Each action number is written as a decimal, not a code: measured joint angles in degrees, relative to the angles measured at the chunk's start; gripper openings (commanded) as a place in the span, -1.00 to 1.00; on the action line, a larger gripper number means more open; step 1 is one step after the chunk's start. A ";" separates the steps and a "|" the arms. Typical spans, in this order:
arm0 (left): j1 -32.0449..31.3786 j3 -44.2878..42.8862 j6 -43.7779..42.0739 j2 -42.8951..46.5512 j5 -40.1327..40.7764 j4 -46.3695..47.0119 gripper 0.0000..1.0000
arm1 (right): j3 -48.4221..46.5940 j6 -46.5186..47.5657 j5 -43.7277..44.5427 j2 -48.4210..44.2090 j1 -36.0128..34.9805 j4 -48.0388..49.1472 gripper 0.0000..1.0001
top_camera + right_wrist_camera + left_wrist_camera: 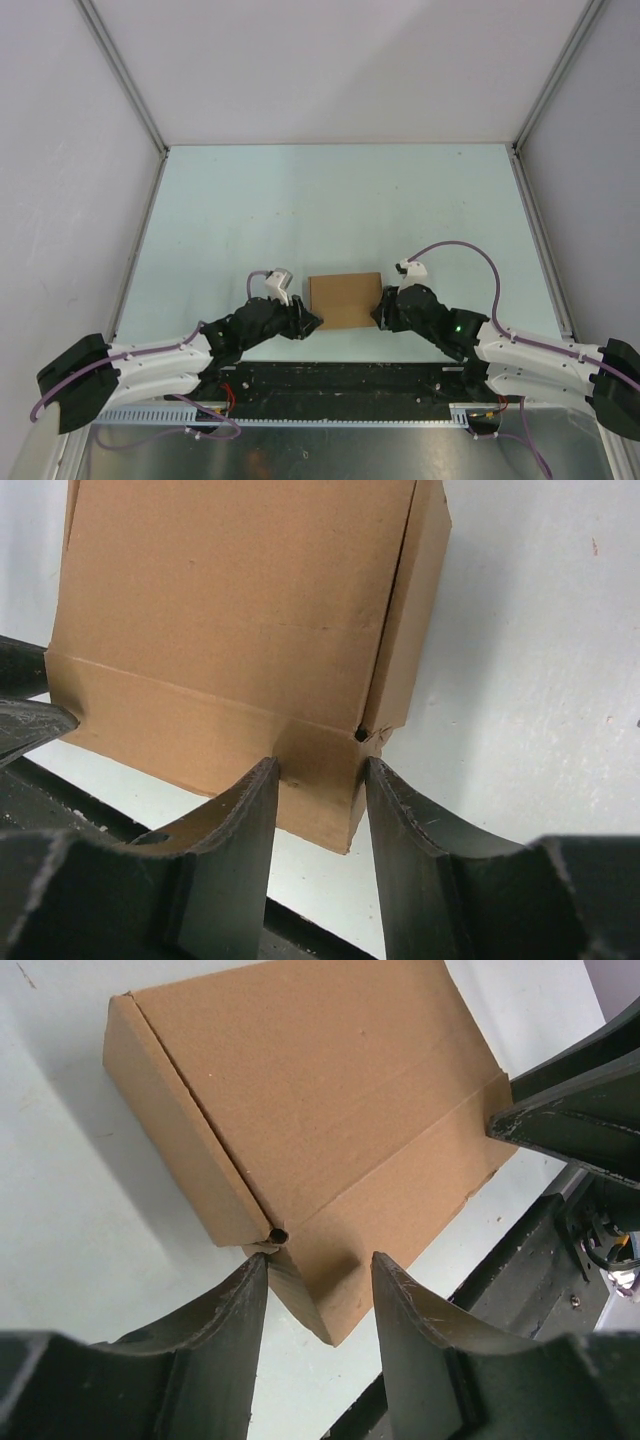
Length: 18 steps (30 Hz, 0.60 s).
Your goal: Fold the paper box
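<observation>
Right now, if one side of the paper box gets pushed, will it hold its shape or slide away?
The paper box probably slides easily: it looks light, resting flat on the smooth table. Its thin walls likely flex, since an open seam shows at the corner.

paper box: on the table, towards its near edge, between both grippers
left gripper: at box's near-left corner, apparently touching
right gripper: at box's near-right corner
</observation>
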State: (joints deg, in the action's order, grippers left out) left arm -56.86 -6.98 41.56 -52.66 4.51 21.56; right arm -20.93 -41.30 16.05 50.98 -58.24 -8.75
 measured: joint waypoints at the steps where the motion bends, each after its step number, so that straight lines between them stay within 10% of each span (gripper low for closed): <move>1: 0.00 0.00 0.00 -0.13 0.00 0.04 -0.02 | 0.02 0.02 0.00 0.00 0.04 0.00 -0.16; 18: 0.00 0.00 -0.04 -0.59 0.26 0.15 -0.12 | 0.96 0.48 0.07 0.20 0.74 1.38 -0.31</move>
State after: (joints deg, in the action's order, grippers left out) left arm -56.86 -6.98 41.52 -53.25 4.78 21.71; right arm -19.97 -40.82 16.12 51.18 -57.49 -7.38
